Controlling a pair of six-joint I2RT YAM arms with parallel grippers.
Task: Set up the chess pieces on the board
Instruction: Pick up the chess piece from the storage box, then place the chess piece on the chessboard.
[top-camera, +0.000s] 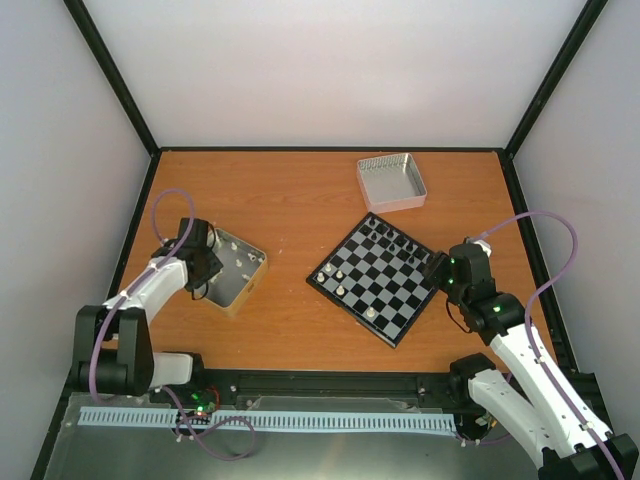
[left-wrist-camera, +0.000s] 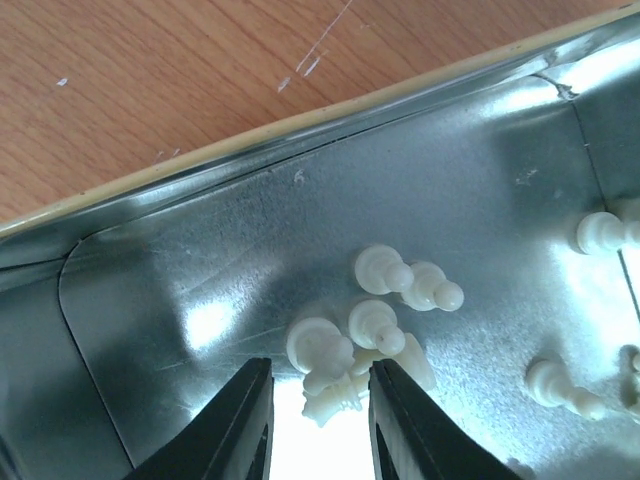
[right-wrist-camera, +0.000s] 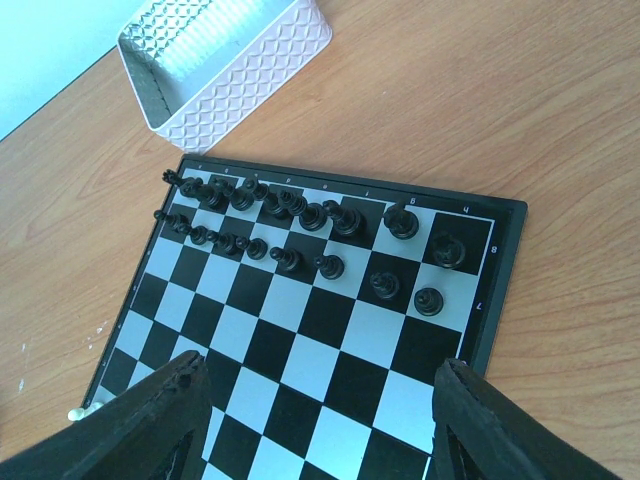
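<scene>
Cream chess pieces (left-wrist-camera: 400, 285) by tray (left-wrist-camera: 200, 260) wall; left end effector (left-wrist-camera: 320, 368) apart around one, right end effector (right-wrist-camera: 320, 368) apart over board (right-wrist-camera: 330, 330) edge.

The top view looks down from above and behind the arm bases, far enough off to take in the whole table (top-camera: 300, 190), with the board (top-camera: 372, 280) toward 3 o'clock of centre and the silver tray (top-camera: 250, 285) at 9 o'clock. The left wrist camera sits very close inside that tray, aimed at its floor past the left gripper (left-wrist-camera: 320, 375) (little else fits). The right wrist camera rides higher, facing across the board past the right gripper (right-wrist-camera: 320, 370) to the white tray (right-wrist-camera: 250, 75) at 11 o'clock. The top view shares both.
</scene>
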